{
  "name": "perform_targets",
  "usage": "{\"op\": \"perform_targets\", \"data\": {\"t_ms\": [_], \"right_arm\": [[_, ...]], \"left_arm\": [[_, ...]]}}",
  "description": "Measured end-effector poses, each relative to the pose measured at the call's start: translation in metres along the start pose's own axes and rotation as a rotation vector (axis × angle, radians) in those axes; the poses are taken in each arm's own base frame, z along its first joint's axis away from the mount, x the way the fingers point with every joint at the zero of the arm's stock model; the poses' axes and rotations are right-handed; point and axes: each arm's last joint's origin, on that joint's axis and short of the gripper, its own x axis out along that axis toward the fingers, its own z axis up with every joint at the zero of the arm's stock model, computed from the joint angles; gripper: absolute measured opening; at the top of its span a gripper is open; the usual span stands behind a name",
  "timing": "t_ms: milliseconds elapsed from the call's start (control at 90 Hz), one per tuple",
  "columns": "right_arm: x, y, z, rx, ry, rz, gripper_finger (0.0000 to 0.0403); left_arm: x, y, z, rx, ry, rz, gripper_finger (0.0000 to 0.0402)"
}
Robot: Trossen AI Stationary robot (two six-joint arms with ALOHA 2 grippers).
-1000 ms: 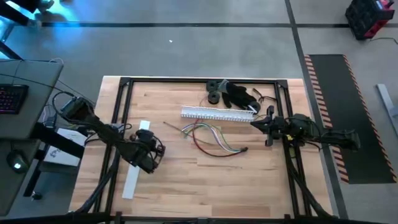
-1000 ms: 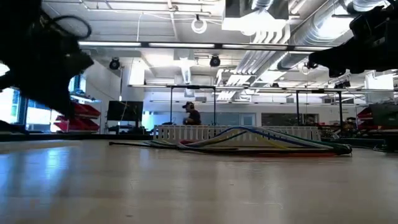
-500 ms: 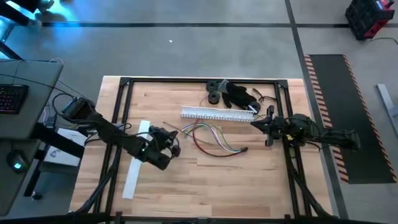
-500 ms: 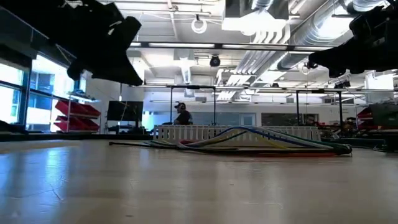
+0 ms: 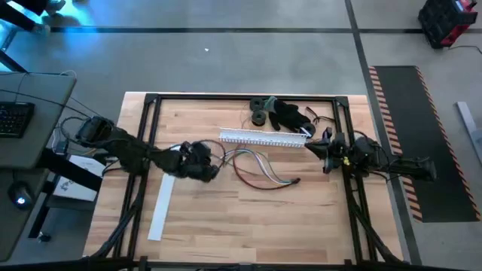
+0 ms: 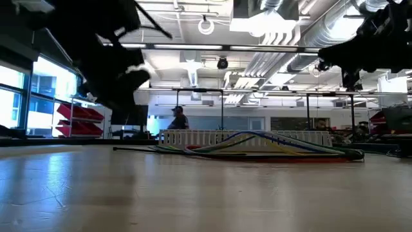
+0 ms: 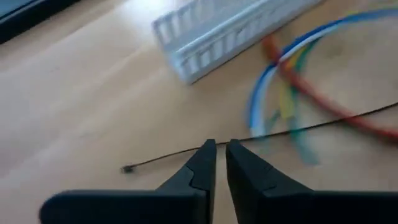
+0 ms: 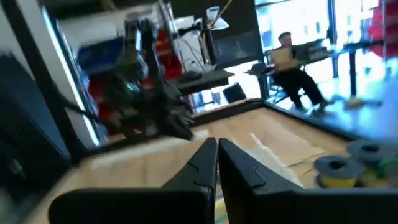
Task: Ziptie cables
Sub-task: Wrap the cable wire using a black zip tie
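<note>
Left gripper (image 5: 213, 167) swung rightward across the table (image 5: 286, 218) in the last second, fingers nearly closed, empty, over a thin dark zip tie (image 7: 186, 152) just left of the cables (image 5: 260, 167). Pickup judged imminent. Right gripper (image 5: 316, 144) narrow, empty, waiting at right edge.

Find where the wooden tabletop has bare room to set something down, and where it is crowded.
Free: the near half of the wooden table, below the loose coloured cables, right of the flat white strip. Crowded: the far edge, around the white slotted duct and black round parts.
</note>
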Motion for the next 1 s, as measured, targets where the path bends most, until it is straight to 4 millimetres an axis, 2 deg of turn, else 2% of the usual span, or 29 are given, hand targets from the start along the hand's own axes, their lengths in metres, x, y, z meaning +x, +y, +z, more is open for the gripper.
{"op": "perform_targets", "data": {"t_ms": [133,222,389,500,656,889,1000], "right_arm": [[0.0,-0.001,-0.005,0.019,0.06,-0.001,0.0],[0.001,-0.001,-0.006,0.018,0.071,-0.003,0.0],[0.001,-0.002,-0.007,-0.021,0.081,-0.015,0.0],[0.001,-0.002,-0.007,-0.035,0.081,-0.015,0.0],[0.001,-0.002,-0.007,-0.036,0.081,-0.014,0.0],[0.001,-0.001,-0.008,-0.029,0.095,0.033,0.0],[0.001,0.001,-0.008,-0.02,0.114,0.096,0.0]], "left_arm": [[0.022,0.021,0.009,0.124,0.111,0.014,0.0077],[0.034,0.033,0.015,0.261,0.206,-0.037,0.0099],[0.047,0.05,0.024,0.53,0.289,-0.176,0.0111],[0.052,0.057,0.026,0.642,0.316,-0.274,0.0102],[0.059,0.067,0.03,0.694,0.327,-0.29,0.0083],[0.078,0.075,0.025,0.639,0.442,-0.381,0.0035],[0.077,0.07,0.02,0.607,0.481,-0.348,0.0005]]}}
